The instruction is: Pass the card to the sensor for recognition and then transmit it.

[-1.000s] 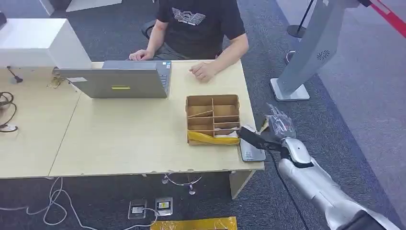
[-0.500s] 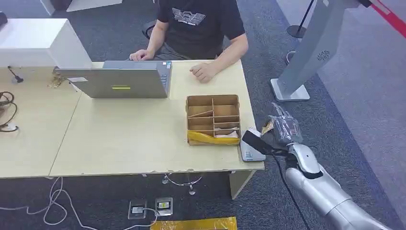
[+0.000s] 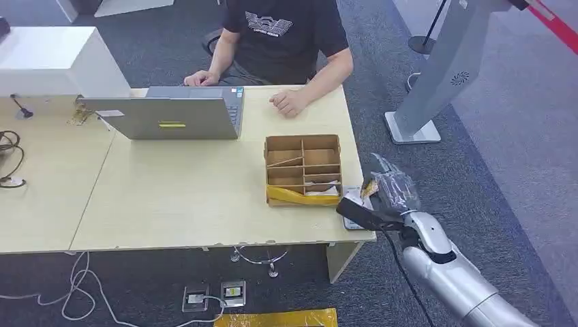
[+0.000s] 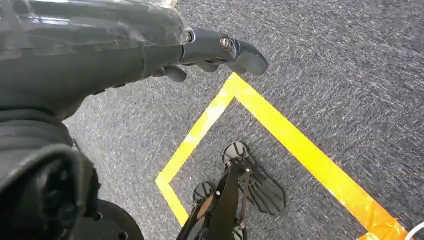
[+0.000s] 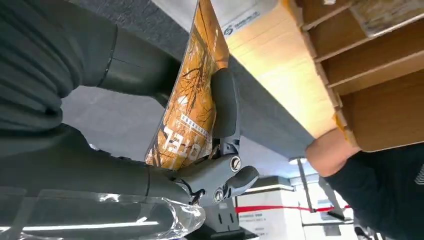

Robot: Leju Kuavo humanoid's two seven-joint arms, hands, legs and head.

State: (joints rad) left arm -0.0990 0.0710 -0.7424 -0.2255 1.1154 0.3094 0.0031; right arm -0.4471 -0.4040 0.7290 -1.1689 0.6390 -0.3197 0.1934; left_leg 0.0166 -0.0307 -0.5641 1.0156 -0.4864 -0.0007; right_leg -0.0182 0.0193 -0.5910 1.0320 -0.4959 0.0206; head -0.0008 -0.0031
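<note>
My right hand (image 3: pixel 387 195) hovers at the table's front right corner and pinches an orange printed card (image 3: pixel 370 185) between thumb and fingers. In the right wrist view the card (image 5: pixel 191 102) stands on edge in that hand (image 5: pixel 220 150), close to the table's corner. The grey sensor pad (image 3: pixel 353 219) lies flat on that corner, and the black wrist camera partly covers it. My left hand (image 4: pixel 220 47) hangs over the carpet and holds nothing, its thumb stretched out.
A divided cardboard box (image 3: pixel 303 167) with a yellow strip stands just left of the sensor. A person (image 3: pixel 286 34) sits behind the table, one hand (image 3: pixel 290 102) resting by a laptop (image 3: pixel 170 116). A grey kiosk stand (image 3: pixel 443 75) rises at the right. Yellow floor tape (image 4: pixel 280 135).
My right hand, still holding the card, first rose slightly and then came down and left toward the sensor; its black wrist camera now lies over the pad.
</note>
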